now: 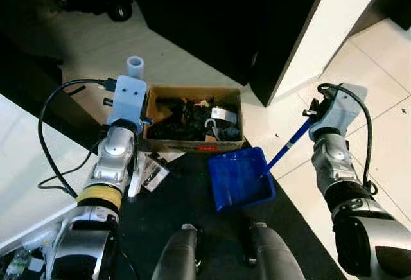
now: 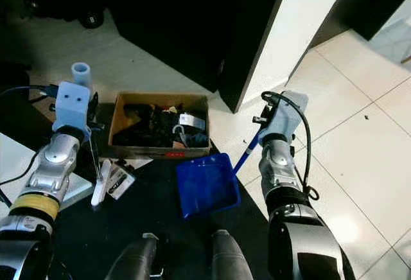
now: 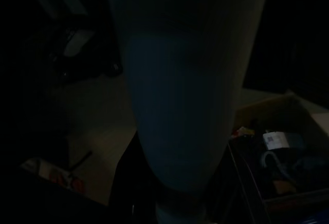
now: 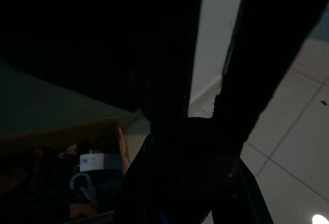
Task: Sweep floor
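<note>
A cardboard box (image 1: 192,126) of dark clutter sits just behind the blue dustpan (image 1: 241,177) on a black mat (image 1: 186,196) over pale tiles (image 1: 379,94). The dustpan handle (image 1: 289,144) is clamped by the right gripper (image 4: 205,131). The pale broom handle (image 3: 182,80) is gripped by the left gripper (image 1: 128,122). Papers (image 1: 151,171) lie beside it.
</note>
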Tool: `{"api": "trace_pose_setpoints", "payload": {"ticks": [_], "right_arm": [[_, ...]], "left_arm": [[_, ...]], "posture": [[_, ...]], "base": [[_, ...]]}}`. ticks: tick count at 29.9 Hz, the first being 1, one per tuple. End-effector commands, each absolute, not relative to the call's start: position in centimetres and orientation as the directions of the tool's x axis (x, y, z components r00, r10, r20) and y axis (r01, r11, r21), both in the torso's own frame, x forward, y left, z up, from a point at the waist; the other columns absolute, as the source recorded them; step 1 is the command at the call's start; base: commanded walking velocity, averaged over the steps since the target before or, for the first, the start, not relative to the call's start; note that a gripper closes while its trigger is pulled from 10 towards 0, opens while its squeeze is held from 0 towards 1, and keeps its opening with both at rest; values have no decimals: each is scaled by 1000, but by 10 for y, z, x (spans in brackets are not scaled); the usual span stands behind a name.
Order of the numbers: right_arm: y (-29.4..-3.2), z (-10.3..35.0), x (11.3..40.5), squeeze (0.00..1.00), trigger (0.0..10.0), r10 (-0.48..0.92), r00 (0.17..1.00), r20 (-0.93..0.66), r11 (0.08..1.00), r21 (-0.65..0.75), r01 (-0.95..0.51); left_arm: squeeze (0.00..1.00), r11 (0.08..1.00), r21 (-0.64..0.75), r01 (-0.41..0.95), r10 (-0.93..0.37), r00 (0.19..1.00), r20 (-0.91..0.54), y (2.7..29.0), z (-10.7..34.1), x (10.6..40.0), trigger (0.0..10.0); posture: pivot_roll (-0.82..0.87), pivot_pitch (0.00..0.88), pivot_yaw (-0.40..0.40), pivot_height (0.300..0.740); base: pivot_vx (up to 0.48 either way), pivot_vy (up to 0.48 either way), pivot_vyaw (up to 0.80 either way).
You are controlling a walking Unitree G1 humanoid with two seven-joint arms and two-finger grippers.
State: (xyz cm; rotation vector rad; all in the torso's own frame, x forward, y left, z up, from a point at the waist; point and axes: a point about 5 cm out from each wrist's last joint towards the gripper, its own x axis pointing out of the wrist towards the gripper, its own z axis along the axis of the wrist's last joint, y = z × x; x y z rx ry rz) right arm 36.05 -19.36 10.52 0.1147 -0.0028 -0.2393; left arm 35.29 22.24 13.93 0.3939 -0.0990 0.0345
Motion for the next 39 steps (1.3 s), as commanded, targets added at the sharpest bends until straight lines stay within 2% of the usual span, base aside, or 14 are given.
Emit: {"api": "trace_pose_setpoints", "payload": {"ticks": [1, 5, 20, 23, 24, 28, 35, 38, 39], "right_arm": [[-191, 107, 361, 0, 10000, -236, 972, 2, 965, 118, 234], [-181, 102, 360, 0, 10000, -219, 976, -12, 969, 113, 219], [-165, 100, 361, 0, 10000, -208, 978, -10, 977, 48, 208], [-165, 98, 360, 0, 10000, -212, 977, -17, 977, 34, 213], [-166, 96, 360, 0, 10000, -219, 975, -27, 976, 15, 219], [-169, 97, 361, 0, 10000, -238, 971, -32, 971, -4, 238], [-168, 98, 362, 0, 10000, -254, 967, -34, 967, -11, 254], [-166, 98, 362, 0, 10000, -255, 966, -37, 967, -11, 255], [-166, 96, 361, 0, 10000, -256, 966, -42, 967, -12, 256]], "left_arm": [[0, 897, 434, -90, 39, 991, 125, 236, 143, 351, 10000], [0, 896, 433, -102, 51, 990, 129, 238, 141, 350, 10000], [0, 847, 522, -106, 48, 991, 124, 238, 140, 356, 10000], [0, 848, 525, -74, 43, 997, 70, 224, 128, 360, 10000], [0, 849, 527, -27, 9, 999, 37, 207, 122, 364, 10000], [0, 844, 537, 9, -37, 998, 41, 186, 123, 370, 10000], [0, 853, 521, -26, -13, 997, 72, 172, 136, 380, 10000], [0, 879, 471, -79, 39, 995, 94, 164, 142, 385, 10000], [0, 907, 407, -103, 67, 993, 102, 157, 145, 387, 10000]], "posture": [[2, 293, -7, 740], [-4, 266, -18, 740], [22, 317, -38, 740], [12, 326, -44, 740], [5, 340, -43, 740], [-2, 365, -33, 740], [-4, 396, -23, 740], [1, 395, -23, 740], [3, 402, -27, 740]], "base": [[0, 0, 0], [0, 0, 0], [0, 0, 0], [0, 0, 0], [0, 0, 0], [0, 0, 0], [0, 0, 0], [0, 0, 0], [0, 0, 0]]}}
